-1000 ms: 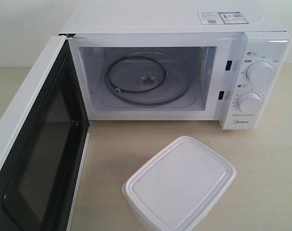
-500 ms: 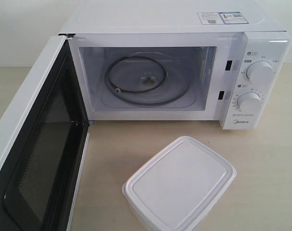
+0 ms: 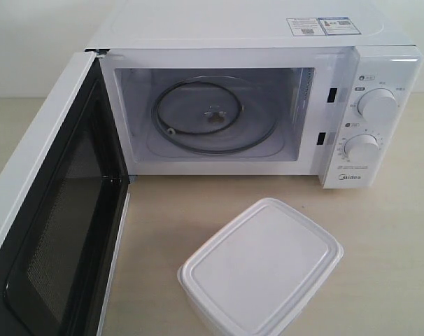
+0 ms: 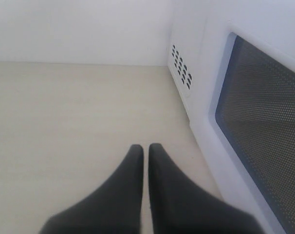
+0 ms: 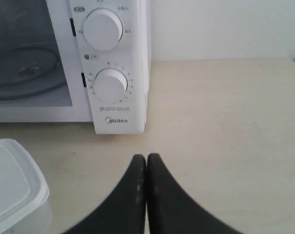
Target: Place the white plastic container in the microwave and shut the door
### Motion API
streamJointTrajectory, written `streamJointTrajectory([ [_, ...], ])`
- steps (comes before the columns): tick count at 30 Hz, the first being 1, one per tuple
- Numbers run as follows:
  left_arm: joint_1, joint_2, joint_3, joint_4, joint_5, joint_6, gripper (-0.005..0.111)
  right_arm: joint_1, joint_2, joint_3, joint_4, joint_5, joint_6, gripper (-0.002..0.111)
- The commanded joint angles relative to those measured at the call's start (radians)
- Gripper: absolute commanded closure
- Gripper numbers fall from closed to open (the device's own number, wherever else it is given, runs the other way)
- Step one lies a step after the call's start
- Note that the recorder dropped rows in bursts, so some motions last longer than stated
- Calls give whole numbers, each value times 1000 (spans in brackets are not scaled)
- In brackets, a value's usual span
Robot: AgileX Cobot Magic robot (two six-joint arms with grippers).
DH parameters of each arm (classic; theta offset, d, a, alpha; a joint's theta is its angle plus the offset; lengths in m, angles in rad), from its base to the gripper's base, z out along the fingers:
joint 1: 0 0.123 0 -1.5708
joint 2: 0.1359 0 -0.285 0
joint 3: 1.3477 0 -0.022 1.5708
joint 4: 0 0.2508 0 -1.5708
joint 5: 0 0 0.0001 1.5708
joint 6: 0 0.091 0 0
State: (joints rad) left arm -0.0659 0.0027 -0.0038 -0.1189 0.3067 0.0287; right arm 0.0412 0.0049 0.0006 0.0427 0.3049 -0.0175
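**A:** Why is the microwave set up like that?

**B:** The microwave (image 3: 219, 24) stands at the back of the table with its cavity facing the camera, so a box can go straight in. The door (image 3: 51, 210) is swung wide to the left, black perforated face outward, clear of the opening.

**A:** And the container?

**B:** The container (image 3: 261, 269) sits lid on, on the table in front of the microwave, to the right of the door's edge and apart from both. Nothing holds it. I'd judge that makes a short carry onto the turntable (image 3: 213, 117), which is bare.

**A:** The grippers?

**B:** Neither shows in the exterior view. The left gripper (image 4: 145, 150) hangs outside the door, beside its window. Its jaws are nearly together and empty. That's a handy spot for pushing the door shut. The right gripper (image 5: 146, 160), jaws pressed together and empty too, points toward the lower dial (image 5: 110, 84). The container is near it, off to one side.

**A:** Surface, room?

**B:** A pale, matte wood-grain table (image 3: 394, 245), with a plain white wall (image 3: 30, 42) behind.
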Motion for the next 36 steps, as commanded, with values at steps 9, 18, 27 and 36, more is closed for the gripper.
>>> streamJointTrajectory([
  [9,4,-3,4,4,0,3,102,-1,-5,-1,-1,-349,-6,109],
  [18,4,-3,4,4,0,3,102,-1,21,-1,-1,-577,-24,109],
  [27,4,-3,4,4,0,3,102,-1,379,-1,12,-861,-100,109],
  [36,4,-3,4,4,0,3,102,-1,810,-183,12,-956,-130,109],
])
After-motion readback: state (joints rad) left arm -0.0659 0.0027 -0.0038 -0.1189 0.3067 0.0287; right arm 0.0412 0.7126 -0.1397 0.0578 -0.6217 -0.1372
